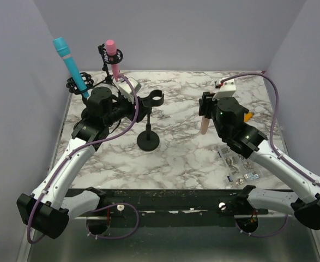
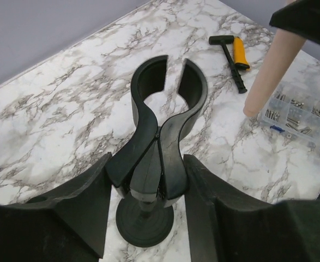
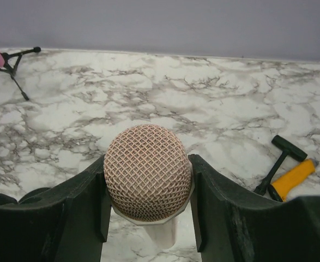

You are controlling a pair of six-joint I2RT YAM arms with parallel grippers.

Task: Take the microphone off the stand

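Right claw clamps microphone — off stand.

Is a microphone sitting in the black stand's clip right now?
No, the clip is empty; the right gripper holds the beige microphone apart from it.

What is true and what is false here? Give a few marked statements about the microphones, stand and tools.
1. The right gripper holds the beige microphone. True.
2. The clip on the stand holds a microphone. False: the clip is empty.
3. A hammer lies on the table. True.
4. The blue microphone lies flat on the table. False: it sits tilted in its own holder at the back left.
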